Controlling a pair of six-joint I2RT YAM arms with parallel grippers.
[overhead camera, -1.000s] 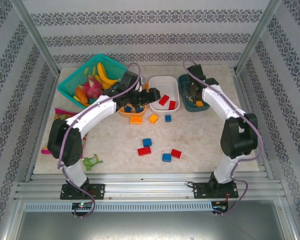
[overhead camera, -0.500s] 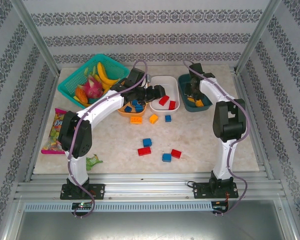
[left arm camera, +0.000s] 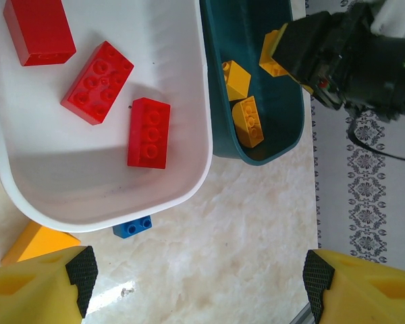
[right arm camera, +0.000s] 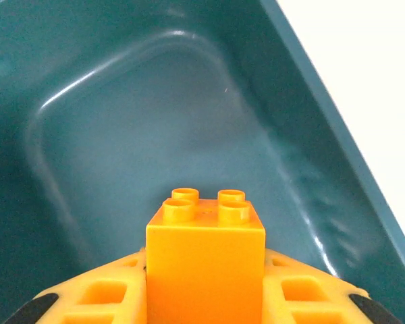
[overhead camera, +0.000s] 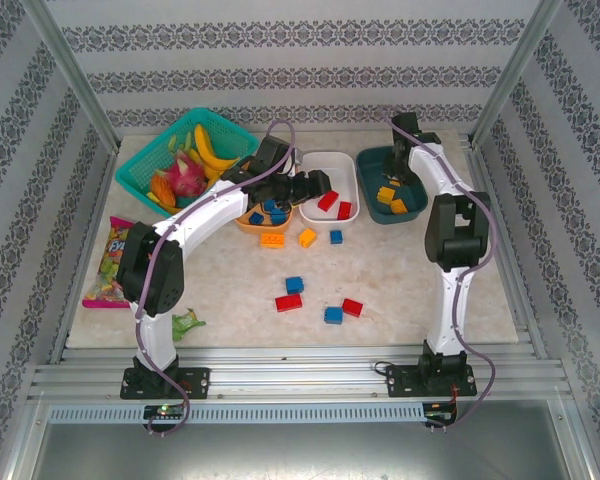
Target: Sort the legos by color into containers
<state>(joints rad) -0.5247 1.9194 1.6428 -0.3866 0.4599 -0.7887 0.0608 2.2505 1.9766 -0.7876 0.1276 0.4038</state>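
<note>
My right gripper (overhead camera: 408, 176) is shut on an orange-yellow lego (right arm camera: 204, 270), studs up, inside the dark teal container (right arm camera: 142, 135); from the left wrist the held brick (left arm camera: 273, 52) hangs over that tub (left arm camera: 283, 128). Two more yellow legos (overhead camera: 392, 200) lie in the teal tub (overhead camera: 370, 160). My left gripper (overhead camera: 310, 186) stands open and empty (left arm camera: 199, 287) between the orange container (overhead camera: 242, 224), which holds blue legos (overhead camera: 270, 210), and the white container (overhead camera: 325, 158), which holds three red legos (left arm camera: 98, 81). Loose on the table lie orange (overhead camera: 272, 239), yellow (overhead camera: 307, 237), blue (overhead camera: 294, 284) and red (overhead camera: 352, 307) bricks.
A teal mesh basket (overhead camera: 140, 175) of toy fruit stands at the back left. A snack bag (overhead camera: 108, 262) lies at the left edge and a green toy scrap (overhead camera: 183, 322) near the left arm's base. A blue brick (left arm camera: 131, 226) sits just beside the white tub's near end.
The right arm has swung upright and carried its yellow brick toward the far part of the teal tub. The left arm shifted slightly a second ago, then stayed still and open.
</note>
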